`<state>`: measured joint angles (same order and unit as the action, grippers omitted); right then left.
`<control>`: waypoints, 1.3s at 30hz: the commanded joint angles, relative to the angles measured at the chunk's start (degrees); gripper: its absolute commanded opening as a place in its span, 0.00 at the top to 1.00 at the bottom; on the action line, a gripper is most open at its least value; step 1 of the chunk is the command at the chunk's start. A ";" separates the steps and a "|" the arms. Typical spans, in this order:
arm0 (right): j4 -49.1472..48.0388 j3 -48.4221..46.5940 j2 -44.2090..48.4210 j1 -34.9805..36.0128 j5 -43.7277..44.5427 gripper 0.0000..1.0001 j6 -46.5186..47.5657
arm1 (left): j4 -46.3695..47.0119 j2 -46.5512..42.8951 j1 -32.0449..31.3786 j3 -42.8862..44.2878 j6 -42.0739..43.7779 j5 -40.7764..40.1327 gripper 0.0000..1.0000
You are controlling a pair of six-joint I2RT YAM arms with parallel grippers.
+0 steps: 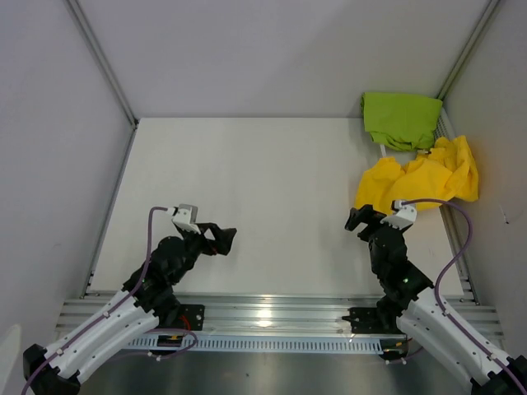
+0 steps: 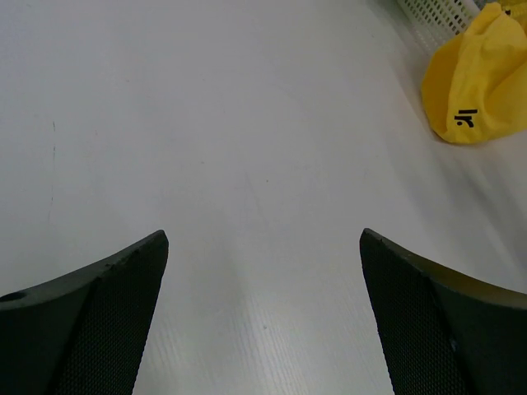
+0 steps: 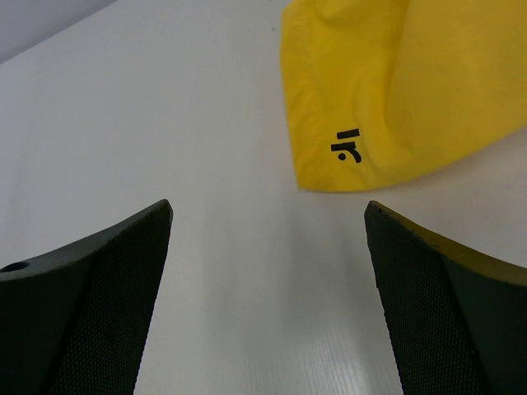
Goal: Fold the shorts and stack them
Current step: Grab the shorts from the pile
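Top view: both pairs of shorts sit in the far right corner of the white tabletop (image 1: 247,173). Lime green shorts (image 1: 401,120) are bunched right at the back edge, against the corner post. Yellow shorts (image 1: 422,176) lie crumpled just in front of them, the two heaps meeting or nearly so; whether they overlap cannot be told. The right part of the yellow heap reaches the right edge of the tabletop. A strip of white mesh basket (image 2: 430,11) shows behind the yellow fabric in the left wrist view; most of it is hidden. The yellow hem nearest the arms carries a small dark logo (image 3: 347,146) and lies flat on the surface. Left hand (image 1: 222,239) is spread wide, holding nothing, over bare tabletop at near left, well apart from both pairs. Right hand (image 1: 361,219) is also spread wide and holding nothing, just short of the near-left hem of the yellow shorts, not touching. The centre, the left side and the far-left part of the tabletop lie open between the grey side walls (image 1: 49,123). A metal rail (image 1: 263,313) bounds the near edge by the arm bases.
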<state>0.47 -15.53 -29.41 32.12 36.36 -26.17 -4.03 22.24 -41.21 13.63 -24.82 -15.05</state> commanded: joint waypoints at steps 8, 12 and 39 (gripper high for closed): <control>2.86 -1.96 0.32 -0.57 4.59 0.00 -3.61 | 0.25 -2.99 0.08 0.43 1.62 -2.35 0.01; 5.51 -3.10 -0.65 -4.86 -0.62 0.01 -6.52 | -0.01 -2.82 0.08 0.61 1.53 -2.09 0.01; -15.75 -0.56 -20.51 -43.98 -23.71 0.03 -18.47 | 0.25 -2.29 0.08 0.70 1.26 0.28 0.01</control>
<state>-4.25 -17.96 -48.47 -12.10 9.78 -43.68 -5.26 19.22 -41.21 13.63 -24.36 -15.77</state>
